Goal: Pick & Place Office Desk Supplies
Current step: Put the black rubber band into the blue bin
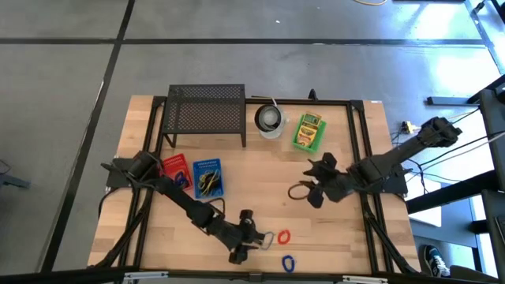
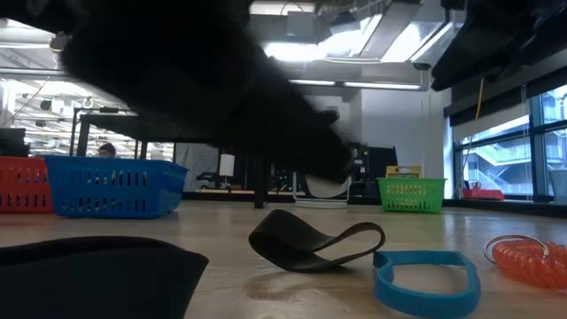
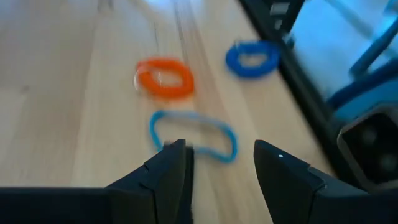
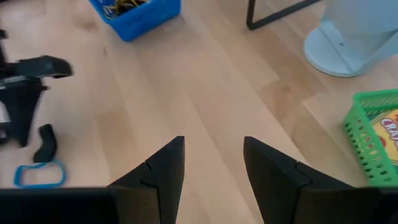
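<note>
My left gripper (image 1: pixel 254 237) is low over the table near its front edge, open. In the left wrist view a light blue band (image 3: pixel 193 134) lies flat just ahead of its fingertips (image 3: pixel 217 149). Beyond the band lie an orange coil (image 3: pixel 165 78) and a blue coil (image 3: pixel 252 57). My right gripper (image 1: pixel 309 185) hangs open above the table's middle right, with nothing between its fingers (image 4: pixel 211 146). A dark band (image 1: pixel 298 190) lies on the wood by my left gripper's fingertips and shows as a flat loop in the low view (image 2: pixel 314 244).
A black mesh rack (image 1: pixel 207 110) and a white cup (image 1: pixel 270 120) stand at the back. A green basket (image 1: pixel 308 132) holds a crayon box. A red basket (image 1: pixel 173 167) and a blue basket (image 1: pixel 207 177) sit at the left. Bare wood lies between the two arms.
</note>
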Robot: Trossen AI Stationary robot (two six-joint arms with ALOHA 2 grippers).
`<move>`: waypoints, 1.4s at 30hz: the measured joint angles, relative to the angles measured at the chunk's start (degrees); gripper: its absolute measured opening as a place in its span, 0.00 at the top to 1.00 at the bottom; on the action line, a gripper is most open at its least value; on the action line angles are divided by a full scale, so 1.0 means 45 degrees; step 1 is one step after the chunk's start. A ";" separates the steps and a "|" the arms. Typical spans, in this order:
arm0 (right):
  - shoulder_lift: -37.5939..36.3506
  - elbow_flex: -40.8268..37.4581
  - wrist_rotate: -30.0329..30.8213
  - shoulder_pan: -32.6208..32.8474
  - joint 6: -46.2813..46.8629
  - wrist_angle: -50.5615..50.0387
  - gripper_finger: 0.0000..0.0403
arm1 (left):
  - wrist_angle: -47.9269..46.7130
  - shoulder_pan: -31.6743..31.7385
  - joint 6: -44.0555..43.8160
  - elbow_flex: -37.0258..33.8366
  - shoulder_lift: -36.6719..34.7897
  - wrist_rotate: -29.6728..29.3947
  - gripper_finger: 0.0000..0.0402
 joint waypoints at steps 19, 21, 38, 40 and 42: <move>0.0160 0.0005 0.1372 0.1159 0.0414 0.0185 0.59 | -0.1262 0.0262 -0.0961 0.0135 0.0845 -0.0428 0.57; 0.0160 0.0005 0.1370 0.1159 0.0568 0.0185 0.59 | -0.1362 0.0271 -0.0949 0.0135 0.0845 -0.0406 0.62; 0.0160 0.0005 0.2048 0.1154 -0.0114 0.0258 0.59 | -0.2355 0.0529 -0.1818 0.0047 -0.0085 -0.0514 0.99; 0.0160 0.0005 0.2265 0.1157 -0.0161 0.0272 0.59 | -0.2539 0.0673 -0.1708 0.0047 -0.0603 -0.0698 0.99; 0.0160 0.0005 0.2375 0.1154 -0.0164 0.0275 0.59 | -0.2644 0.0863 -0.1703 0.0062 -0.1171 -0.0988 0.99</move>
